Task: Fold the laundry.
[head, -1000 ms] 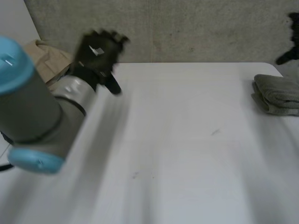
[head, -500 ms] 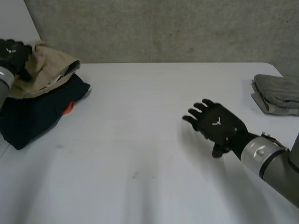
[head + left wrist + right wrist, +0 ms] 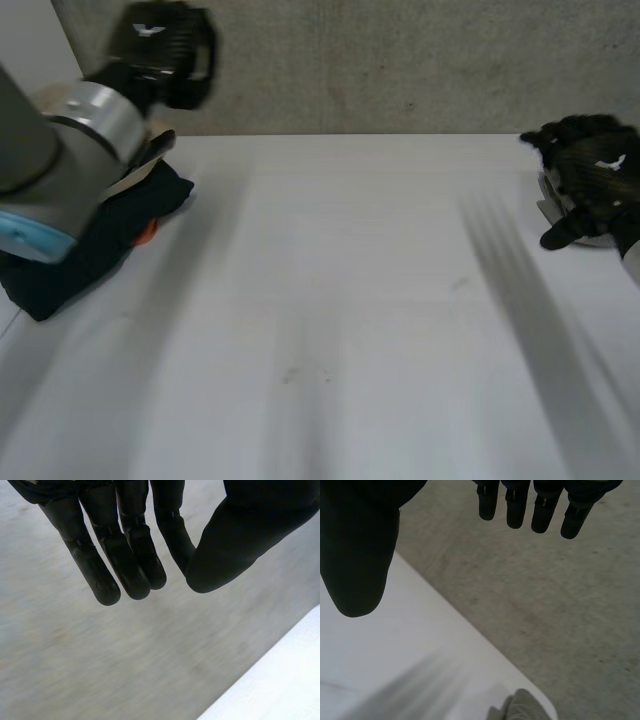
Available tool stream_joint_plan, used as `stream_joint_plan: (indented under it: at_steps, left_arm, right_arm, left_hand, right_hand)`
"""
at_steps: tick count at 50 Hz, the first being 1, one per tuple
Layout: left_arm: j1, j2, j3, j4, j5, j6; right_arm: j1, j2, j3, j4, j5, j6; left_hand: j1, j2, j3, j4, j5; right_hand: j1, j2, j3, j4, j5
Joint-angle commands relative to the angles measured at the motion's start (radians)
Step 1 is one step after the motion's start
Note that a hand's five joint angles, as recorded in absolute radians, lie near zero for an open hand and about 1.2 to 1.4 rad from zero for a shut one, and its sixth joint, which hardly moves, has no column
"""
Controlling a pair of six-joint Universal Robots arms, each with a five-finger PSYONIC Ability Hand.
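A pile of laundry lies at the table's far left: a dark navy garment [image 3: 90, 240] with a tan one [image 3: 155, 148] on top, partly hidden by my left arm. My left hand [image 3: 165, 45] is raised above the pile in front of the wall, its fingers [image 3: 130, 565] drawn against the thumb with nothing between them. My right hand [image 3: 590, 170] hovers open over a folded grey towel [image 3: 548, 208] at the table's right edge. In the right wrist view the towel [image 3: 522, 707] shows only at the bottom edge, clear of the spread fingers [image 3: 545, 515].
A small orange patch [image 3: 147, 232] shows at the side of the navy garment. The white table [image 3: 340, 300] stretches between the pile and the towel. A grey concrete wall [image 3: 400, 60] stands behind the table's far edge.
My left hand has lifted off the tan garment, risen to the right and closed. My right hand has swung from the table's middle to above the grey towel.
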Motion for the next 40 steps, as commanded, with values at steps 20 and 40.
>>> stream_joint_plan:
  at_steps: [20, 40]
  left_arm:
    - [0.078, -0.199, 0.106, -0.014, -0.24, 0.47]
    - [0.426, -0.569, 0.496, -0.107, -0.006, 0.522]
  right_arm:
    - [-0.026, 0.024, 0.019, 0.006, -0.028, 0.006]
    - [-0.026, 0.078, 0.03, 0.006, -0.03, 0.001]
  left_hand:
    - [-0.896, -0.957, -0.953, -0.96, -0.936]
    - [-0.747, -0.808, -0.804, -0.81, -0.786]
  right_hand:
    - [-0.059, -0.038, -0.042, -0.044, -0.043]
    - [-0.059, -0.038, -0.042, -0.044, -0.043]
